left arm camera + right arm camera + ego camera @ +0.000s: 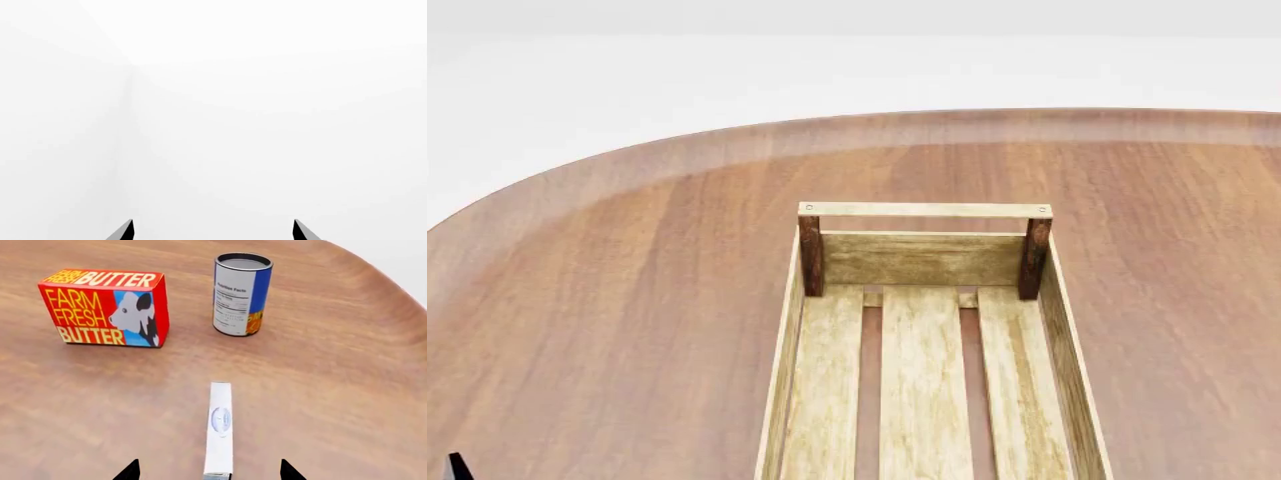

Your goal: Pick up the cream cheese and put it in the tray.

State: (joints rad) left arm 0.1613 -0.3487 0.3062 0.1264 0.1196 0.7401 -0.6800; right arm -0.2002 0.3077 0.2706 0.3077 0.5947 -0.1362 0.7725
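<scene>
Right wrist view shows the right gripper (210, 471) spread wide around the ungrasped small white cream cheese box (220, 427) on the brown wooden tabletop (333, 390), light-wood slatted tray (1068, 350) unfilled.

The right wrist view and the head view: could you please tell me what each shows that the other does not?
Only the right wrist view shows the cream cheese lying between the open right gripper's fingertips, with the butter box and the can standing beyond it. Only the head view shows the tray, with nothing in the part that is in view. Both show the wooden table.
</scene>
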